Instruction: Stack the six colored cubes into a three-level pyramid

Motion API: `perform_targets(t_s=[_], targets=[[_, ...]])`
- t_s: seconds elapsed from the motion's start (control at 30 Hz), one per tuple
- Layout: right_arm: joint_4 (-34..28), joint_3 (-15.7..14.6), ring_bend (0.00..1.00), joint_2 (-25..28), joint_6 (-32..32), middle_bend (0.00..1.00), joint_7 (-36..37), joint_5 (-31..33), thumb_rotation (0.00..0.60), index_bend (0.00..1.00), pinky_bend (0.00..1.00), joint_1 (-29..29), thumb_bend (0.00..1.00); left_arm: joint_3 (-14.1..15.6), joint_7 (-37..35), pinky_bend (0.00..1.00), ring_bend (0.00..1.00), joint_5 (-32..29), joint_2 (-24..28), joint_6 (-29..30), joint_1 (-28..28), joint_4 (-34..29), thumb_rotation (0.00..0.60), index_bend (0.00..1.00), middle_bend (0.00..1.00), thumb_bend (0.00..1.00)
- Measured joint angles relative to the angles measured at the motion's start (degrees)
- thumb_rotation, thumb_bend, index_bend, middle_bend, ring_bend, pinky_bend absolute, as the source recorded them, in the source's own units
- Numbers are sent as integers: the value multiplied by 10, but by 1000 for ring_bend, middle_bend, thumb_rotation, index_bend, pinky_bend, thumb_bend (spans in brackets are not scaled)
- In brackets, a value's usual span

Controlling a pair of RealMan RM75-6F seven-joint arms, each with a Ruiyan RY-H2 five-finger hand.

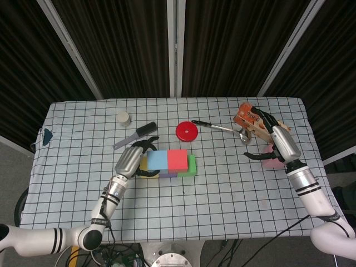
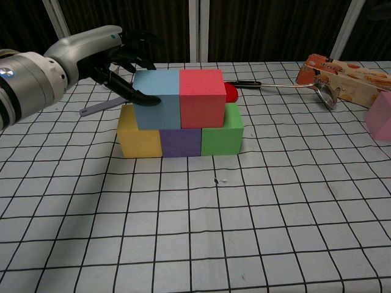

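Reaching in from the table's near left, the left hand (image 2: 125, 64) has its dark thumb at the near face of the blue cube (image 2: 156, 99) and its other fingers toward the far side; its fingers are spread and hold nothing. The forearm lies low over the cloth, angled toward the stack.

Six cubes are visible. Five form the stack near the table's centre: a bottom row of three, the yellow cube (image 2: 138, 140), purple cube (image 2: 180, 141) and green cube (image 2: 222, 135), touching side by side, and a second row of two, the blue cube and red cube (image 2: 202, 96), touching each other on top. The sixth, a pink cube (image 1: 272, 162), sits apart near the table's right edge.

The right hand (image 1: 271, 135) hangs over the pink cube with fingers apart; it does not touch the cube. Its forearm runs back toward the near right corner.

Beyond the stack lie one red disc (image 1: 187, 131), one ladle (image 1: 222, 128) with a black handle, and one orange packet (image 1: 248, 118) toward the far right. Toward the far left lie one black-headed brush (image 1: 137, 134) and one small white cup (image 1: 123, 117). One dark blue scrap (image 1: 48, 134) lies at the left edge of the checked tablecloth (image 1: 222, 183).
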Motion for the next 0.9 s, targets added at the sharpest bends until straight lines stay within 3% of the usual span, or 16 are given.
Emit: perform_targets(t_s=[0.13, 0.53, 0.73, 0.9], targets=[[1, -1, 0, -1, 0, 67, -1, 0, 600, 0, 0, -1, 2, 2, -5, 177, 174, 5, 1, -3, 1, 0, 600, 85, 200, 180], [0, -2, 0, -4, -9, 66, -14, 5, 600, 0, 0, 3, 20, 8, -13, 170, 111, 23, 15, 5, 11, -22, 600, 73, 135, 165], [-3, -1, 0, -12, -29, 55, -41, 18, 600, 0, 0, 16, 33, 24, -16, 169, 100, 61, 49, 46, 42, -38, 600, 73, 130, 164], [-4, -2, 0, -27, -62, 33, -81, 42, 600, 0, 0, 38, 35, 37, -36, 169, 100, 82, 78, 92, 86, -16, 600, 73, 130, 164]])
